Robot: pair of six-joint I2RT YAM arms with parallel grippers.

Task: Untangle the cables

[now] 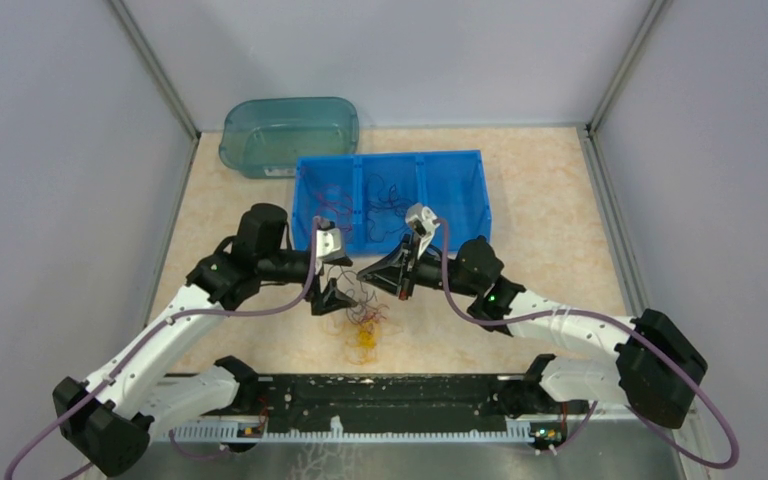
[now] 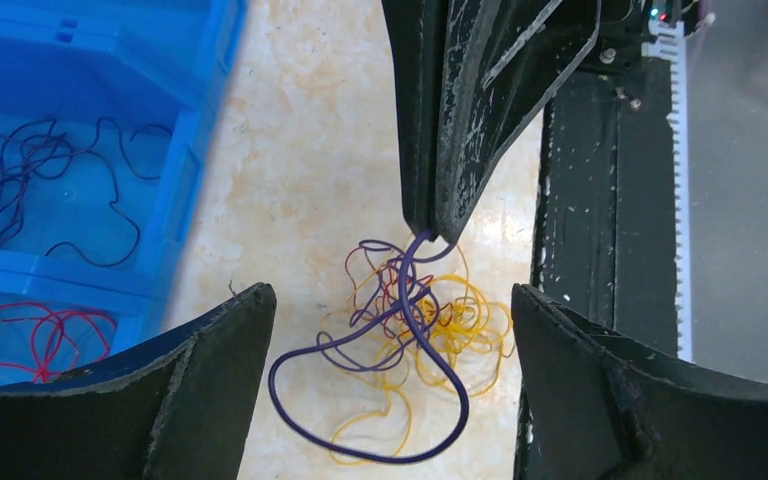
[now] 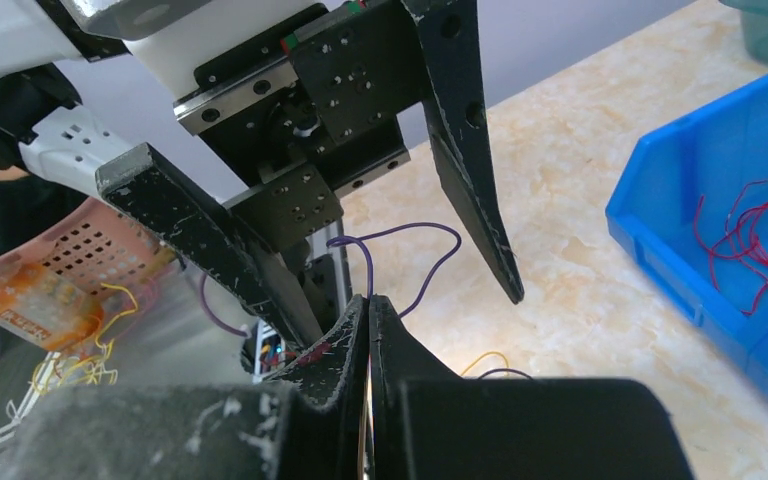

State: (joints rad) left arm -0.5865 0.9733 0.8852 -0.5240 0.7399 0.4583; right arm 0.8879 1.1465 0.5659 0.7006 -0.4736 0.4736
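Marbled table (image 1: 560, 230), grey walls around. A teal tub (image 1: 290, 135) sits at back left, just behind the blue bin (image 1: 460, 165), which holds loose red and dark strands. The left gripper (image 2: 390, 295) hangs spread wide over the cables (image 2: 430, 330), a yellow, purple and red clump on the table before the bin. The right gripper (image 2: 430, 225), pressed together, pinches a purple strand (image 2: 440, 380) rising from the clump, its fingers standing in the left gripper's gap.

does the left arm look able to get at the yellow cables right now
Probably not: the left gripper is open and aimed at the yellow cables but its way is blocked. The right gripper, shut on the purple cable looped across them, stands in between.
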